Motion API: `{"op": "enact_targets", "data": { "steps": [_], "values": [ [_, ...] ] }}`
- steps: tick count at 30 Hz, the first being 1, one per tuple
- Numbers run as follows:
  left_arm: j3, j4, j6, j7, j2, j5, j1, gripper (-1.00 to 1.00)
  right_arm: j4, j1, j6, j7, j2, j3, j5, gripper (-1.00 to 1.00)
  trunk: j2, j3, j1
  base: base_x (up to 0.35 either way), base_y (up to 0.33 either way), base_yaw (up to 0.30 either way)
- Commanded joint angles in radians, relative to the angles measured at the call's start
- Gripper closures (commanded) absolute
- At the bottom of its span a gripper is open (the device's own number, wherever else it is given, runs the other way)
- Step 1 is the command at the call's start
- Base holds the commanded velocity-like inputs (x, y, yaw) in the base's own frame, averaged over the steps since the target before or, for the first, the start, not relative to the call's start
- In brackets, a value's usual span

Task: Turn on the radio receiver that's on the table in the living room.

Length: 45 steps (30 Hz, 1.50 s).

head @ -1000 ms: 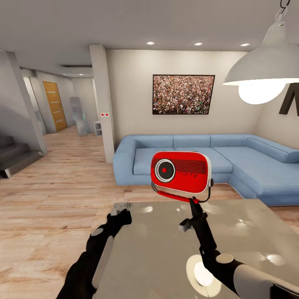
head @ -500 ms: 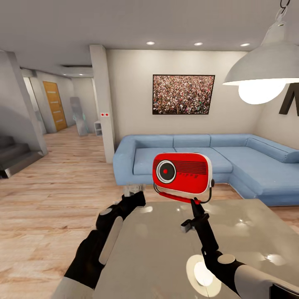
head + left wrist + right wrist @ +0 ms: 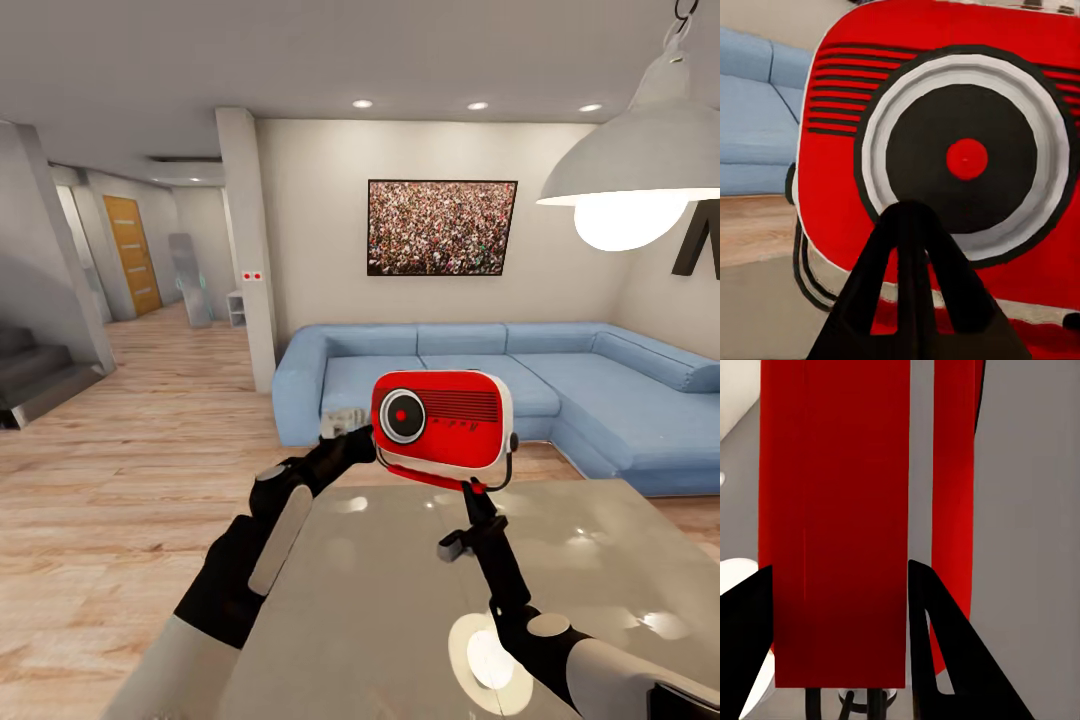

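- Fingers (image 3: 937,645) of right gripper (image 3: 470,500): closed from below on radio's (image 3: 442,420) red handle, holding it aloft.
- Left gripper (image 3: 345,425): its 2 fingers (image 3: 911,255) pressed together, holding nothing, tip just beside the dial (image 3: 967,159).
- Radio: raised above table (image 3: 600,560), face toward robot, dial centre red.
- Table: glossy grey top, sofa (image 3: 600,390) beyond.
- Risk, judged: a hard or off-centre poke could twist the radio in the narrow hold below, or knock it down onto the table.

Wooden door (image 3: 131,253); grey stairs (image 3: 30,375)
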State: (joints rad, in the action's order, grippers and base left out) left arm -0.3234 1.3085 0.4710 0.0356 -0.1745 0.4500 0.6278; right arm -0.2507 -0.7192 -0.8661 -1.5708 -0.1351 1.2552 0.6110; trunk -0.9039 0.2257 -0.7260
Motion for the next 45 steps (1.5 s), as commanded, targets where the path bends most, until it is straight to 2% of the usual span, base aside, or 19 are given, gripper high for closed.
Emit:
{"op": "enact_targets", "data": {
  "steps": [1, 2, 3, 5, 8, 12, 17, 29, 45],
  "values": [
    [-0.003, 0.000, 0.000, 0.001, 0.000, 0.016, 0.012, 1.00, 0.000, 0.000, 0.001, 0.000, 0.000, -0.002, 0.003, 1.00, 0.000, 0.000, 0.000, 0.000, 0.000, 0.000],
    [-0.011, -0.001, 0.000, 0.003, 0.000, 0.054, 0.026, 1.00, 0.000, 0.000, 0.001, 0.000, 0.001, -0.002, 0.003, 1.00, 0.000, 0.000, 0.000, 0.000, 0.000, 0.000],
    [-0.023, -0.003, 0.000, 0.003, 0.000, 0.078, 0.035, 1.00, 0.000, 0.000, 0.001, 0.000, 0.001, -0.002, 0.003, 1.00, 0.000, 0.000, 0.000, 0.000, 0.000, 0.000],
    [-0.041, -0.006, 0.000, 0.003, 0.000, 0.104, 0.049, 1.00, 0.001, 0.000, 0.001, 0.000, 0.001, -0.002, 0.003, 1.00, 0.000, 0.000, 0.000, 0.000, 0.000, 0.000],
    [-0.054, -0.016, 0.000, 0.003, 0.000, 0.127, 0.070, 1.00, 0.001, 0.000, 0.001, 0.000, 0.002, -0.001, 0.003, 1.00, 0.000, 0.000, 0.000, 0.000, 0.000, 0.000],
    [-0.061, -0.030, 0.001, 0.007, 0.000, 0.141, 0.104, 1.00, 0.001, 0.000, 0.002, 0.000, 0.003, 0.000, 0.005, 1.00, 0.000, 0.000, 0.000, 0.000, 0.000, 0.000],
    [-0.062, -0.078, 0.000, 0.042, 0.000, 0.175, 0.117, 1.00, 0.001, 0.000, 0.002, 0.000, 0.004, 0.000, 0.007, 1.00, 0.000, 0.000, 0.000, 0.000, 0.000, 0.000],
    [-0.060, -0.218, -0.011, 0.047, 0.000, 0.177, 0.127, 1.00, 0.001, 0.000, 0.007, 0.000, 0.005, 0.000, 0.007, 1.00, 0.000, 0.000, 0.000, 0.000, 0.000, 0.000],
    [-0.059, -0.236, -0.012, 0.044, 0.000, 0.175, 0.148, 1.00, 0.001, 0.003, 0.010, 0.000, 0.007, 0.003, 0.012, 1.00, 0.000, 0.000, 0.000, 0.000, 0.000, 0.000]
  ]
}}
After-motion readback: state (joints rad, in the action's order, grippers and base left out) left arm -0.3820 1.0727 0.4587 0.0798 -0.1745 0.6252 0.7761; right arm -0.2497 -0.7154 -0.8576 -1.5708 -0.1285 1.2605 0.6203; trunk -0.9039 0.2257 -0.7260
